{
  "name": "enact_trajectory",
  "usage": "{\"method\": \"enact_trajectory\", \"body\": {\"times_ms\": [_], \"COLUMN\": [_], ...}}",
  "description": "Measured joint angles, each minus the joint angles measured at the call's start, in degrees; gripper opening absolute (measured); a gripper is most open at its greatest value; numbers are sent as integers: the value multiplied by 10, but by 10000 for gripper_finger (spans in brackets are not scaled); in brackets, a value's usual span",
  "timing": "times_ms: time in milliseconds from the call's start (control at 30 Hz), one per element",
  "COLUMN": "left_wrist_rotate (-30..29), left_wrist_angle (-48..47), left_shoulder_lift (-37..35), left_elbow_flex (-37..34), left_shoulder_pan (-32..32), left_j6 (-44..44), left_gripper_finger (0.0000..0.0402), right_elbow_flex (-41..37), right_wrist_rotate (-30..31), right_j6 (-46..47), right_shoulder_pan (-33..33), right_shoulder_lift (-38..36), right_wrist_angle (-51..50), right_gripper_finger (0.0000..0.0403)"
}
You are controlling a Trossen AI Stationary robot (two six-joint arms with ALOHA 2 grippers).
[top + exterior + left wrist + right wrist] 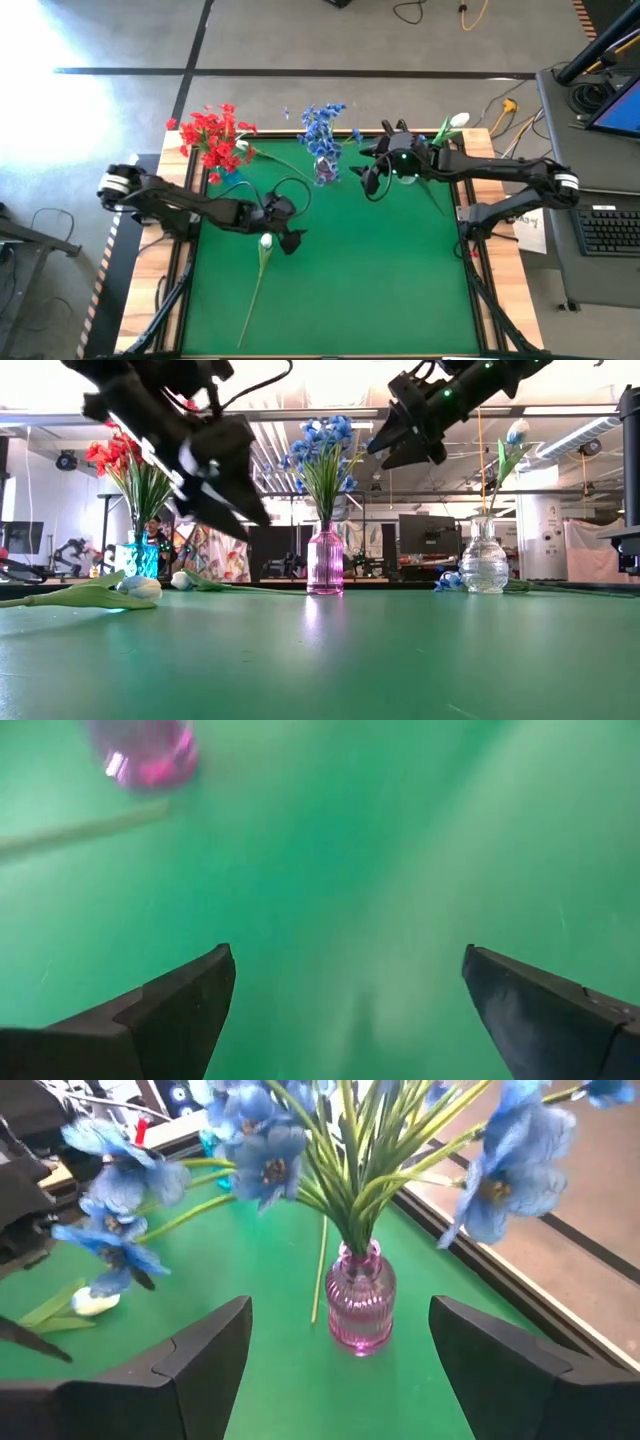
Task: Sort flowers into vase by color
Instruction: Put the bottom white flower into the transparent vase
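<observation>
Left gripper [283,228] hangs over the middle of the green table [380,290], fingers spread wide with nothing between them, and a white tulip [265,243] lies flat on the cloth just beside it, its stem running toward the near edge. Right gripper [372,182] is up off the table, close to the pink vase [326,172], jaws also spread and holding nothing; the blue flowers [322,125] stand in that vase right in front of it.

From table height you get what the overhead look hides: three vases in a row at the back, a blue vase [143,554] with the red flowers [118,456], the pink one in the middle, and a clear vase [485,567] with one white tulip with a green stem [512,442] in it. A few blue blooms [448,581] lie at the foot of the clear vase. The right wrist camera shows the pink vase's ribbed glass and a loose stem [319,1272] lying on the cloth behind it, with another white bud [95,1301] lying on the cloth off to one side
</observation>
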Motion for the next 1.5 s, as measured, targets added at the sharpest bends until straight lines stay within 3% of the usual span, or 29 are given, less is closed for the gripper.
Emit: {"method": "enact_trajectory", "body": {"times_ms": [333,733,1033,1500], "left_wrist_rotate": [4,46,72,77], "left_wrist_angle": [-285,-427,-445,-429], "left_shoulder_lift": [1,19,28,130], "left_elbow_flex": [82,130,138,137], "left_shoulder_pan": [-63,-130,-191,-260], "left_j6": [-171,-347,-459,-503], "left_gripper_finger": [376,365,363,362], "right_elbow_flex": [0,0,0,0], "right_wrist_rotate": [-1,-15,-15,-15], "right_j6": [9,15,25,68], "right_shoulder_pan": [4,14,34,46], "right_shoulder_lift": [-3,-3,-2,-6], "right_wrist_angle": [0,-1,-12,-94], "right_gripper_finger": [301,295,302,304]}}
